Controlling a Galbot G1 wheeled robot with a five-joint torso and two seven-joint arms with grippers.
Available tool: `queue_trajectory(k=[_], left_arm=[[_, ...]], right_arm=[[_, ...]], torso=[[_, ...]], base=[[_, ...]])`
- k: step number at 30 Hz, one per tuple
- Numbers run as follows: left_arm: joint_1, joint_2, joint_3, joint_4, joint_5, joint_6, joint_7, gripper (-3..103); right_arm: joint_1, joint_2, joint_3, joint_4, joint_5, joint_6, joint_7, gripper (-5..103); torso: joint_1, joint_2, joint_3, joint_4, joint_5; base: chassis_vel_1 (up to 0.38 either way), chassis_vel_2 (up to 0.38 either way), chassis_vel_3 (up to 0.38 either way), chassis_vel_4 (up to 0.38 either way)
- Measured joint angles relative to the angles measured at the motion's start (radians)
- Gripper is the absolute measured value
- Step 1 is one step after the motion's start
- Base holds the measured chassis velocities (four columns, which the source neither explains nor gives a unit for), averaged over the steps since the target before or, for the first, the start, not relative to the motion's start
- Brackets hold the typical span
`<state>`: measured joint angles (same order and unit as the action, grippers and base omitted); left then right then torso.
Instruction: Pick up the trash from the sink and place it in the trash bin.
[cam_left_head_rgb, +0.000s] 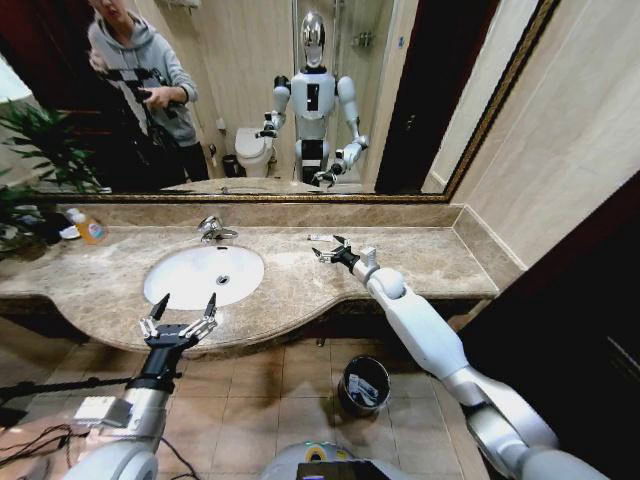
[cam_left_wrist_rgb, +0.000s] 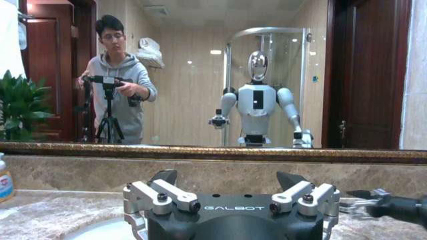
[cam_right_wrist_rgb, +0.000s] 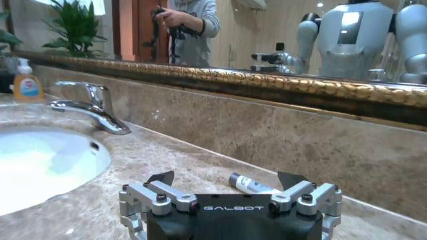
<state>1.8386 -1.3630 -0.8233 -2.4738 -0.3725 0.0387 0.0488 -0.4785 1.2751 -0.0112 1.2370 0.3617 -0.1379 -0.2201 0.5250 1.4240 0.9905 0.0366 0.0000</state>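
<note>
Left gripper (cam_left_head_rgb: 180, 312) hangs spread at the desk's front edge, just before the sink (cam_left_head_rgb: 170, 282). Faucet (cam_left_head_rgb: 212, 230) behind it. Right gripper (cam_left_head_rgb: 335, 252) spread low over the desk, facing 1 small white tube (cam_right_wrist_rgb: 252, 185), probably light, slippery: pinch mid-body. Trash bin (cam_left_head_rgb: 364, 385) waits on the floor.

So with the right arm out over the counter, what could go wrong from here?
The small white tube lies close to the backsplash just ahead of the open right gripper, so a finger may strike the wall or push the tube aside. The trash bin sits on the floor below the counter edge, so a careless release could miss it. The open left gripper hangs near the sink rim.
</note>
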Motion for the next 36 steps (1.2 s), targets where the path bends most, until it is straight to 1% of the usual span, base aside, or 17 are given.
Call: queue_trajectory(k=[2, 3, 5, 6, 8, 9, 12, 13, 17, 18, 21, 26, 30, 33, 36], left_arm=[[0.0, 0.0, 0.0, 0.0, 0.0, 0.0, 0.0, 100], [0.0, 0.0, 0.0, 0.0, 0.0, 0.0, 0.0, 100], [0.0, 0.0, 0.0, 0.0, 0.0, 0.0, 0.0, 100], [0.0, 0.0, 0.0, 0.0, 0.0, 0.0, 0.0, 100], [0.0, 0.0, 0.0, 0.0, 0.0, 0.0, 0.0, 100], [0.0, 0.0, 0.0, 0.0, 0.0, 0.0, 0.0, 100], [0.0, 0.0, 0.0, 0.0, 0.0, 0.0, 0.0, 100], [0.0, 0.0, 0.0, 0.0, 0.0, 0.0, 0.0, 100], [0.0, 0.0, 0.0, 0.0, 0.0, 0.0, 0.0, 100], [0.0, 0.0, 0.0, 0.0, 0.0, 0.0, 0.0, 100], [0.0, 0.0, 0.0, 0.0, 0.0, 0.0, 0.0, 100], [0.0, 0.0, 0.0, 0.0, 0.0, 0.0, 0.0, 100], [0.0, 0.0, 0.0, 0.0, 0.0, 0.0, 0.0, 100], [0.0, 0.0, 0.0, 0.0, 0.0, 0.0, 0.0, 100], [0.0, 0.0, 0.0, 0.0, 0.0, 0.0, 0.0, 100]], right_arm=[[0.048, 0.033, -0.021, -0.062, -0.01, 0.007, 0.009, 100], [0.048, 0.033, -0.021, -0.062, -0.01, 0.007, 0.009, 100], [0.105, 0.07, -0.042, -0.132, -0.017, 0.016, 0.014, 100], [0.105, 0.07, -0.042, -0.132, -0.017, 0.016, 0.014, 100], [0.147, 0.108, -0.046, -0.198, -0.032, 0.031, 0.015, 100], [0.147, 0.108, -0.046, -0.198, -0.032, 0.031, 0.015, 100], [0.215, 0.174, -0.048, -0.324, -0.057, 0.058, 0.023, 100], [0.215, 0.174, -0.048, -0.324, -0.057, 0.058, 0.023, 100], [0.284, 0.233, -0.06, -0.451, -0.059, 0.064, 0.026, 100], [0.284, 0.233, -0.06, -0.451, -0.059, 0.064, 0.026, 100], [0.326, 0.261, -0.063, -0.537, -0.066, 0.064, 0.014, 100], [0.348, 0.27, -0.063, -0.589, -0.072, 0.039, 0.014, 100], [0.356, 0.272, -0.064, -0.618, -0.078, 0.004, 0.051, 100], [0.356, 0.261, -0.059, -0.622, -0.083, -0.031, 0.059, 100], [0.355, 0.249, -0.059, -0.627, -0.086, -0.04, 0.051, 100]], torso=[[0.0, 0.0, 0.0, 0.0003, -0.0001], [0.0, 0.0, 0.0, 0.0003, -0.0001], [0.0, 0.0, 0.0, 0.0003, -0.0004], [0.0, 0.0, 0.0, 0.0003, -0.0004], [0.0, 0.0, 0.0, 0.0001, -0.0003], [0.0, 0.0, 0.0, 0.0001, -0.0003], [0.0, 0.0, 0.0, 0.0002, -0.0003], [0.0, 0.0, 0.0, 0.0002, -0.0003], [0.0, 0.0, 0.0, 0.0003, -0.0004], [0.0, 0.0, 0.0, 0.0003, -0.0004], [0.0, 0.0, 0.0, 0.0003, -0.0003], [0.0, 0.0, 0.0, 0.0003, -0.0001], [0.0, 0.0, 0.0, 0.0002, 0.0002], [0.0, 0.0, 0.0, 0.0002, 0.0001], [0.0, 0.0, 0.0, 0.0002, 0.0001]], base=[[0.0, 0.0, 0.0, 0.0], [0.0, 0.0, 0.0, 0.0], [0.0, 0.0, 0.0, 0.0], [0.0, 0.0, 0.0, 0.0], [0.0, 0.0, 0.0, 0.0], [0.0, 0.0, 0.0, 0.0], [0.0, 0.0, 0.0, 0.0], [0.0, 0.0, 0.0, 0.0], [0.0, 0.0, 0.0, 0.0], [0.0, 0.0, 0.0, 0.0], [0.0, 0.0, 0.0, 0.0], [0.0, 0.0, 0.0, 0.0], [0.0, 0.0, 0.0, 0.0], [0.0, 0.0, 0.0, 0.0], [0.0, 0.0, 0.0, 0.0]])
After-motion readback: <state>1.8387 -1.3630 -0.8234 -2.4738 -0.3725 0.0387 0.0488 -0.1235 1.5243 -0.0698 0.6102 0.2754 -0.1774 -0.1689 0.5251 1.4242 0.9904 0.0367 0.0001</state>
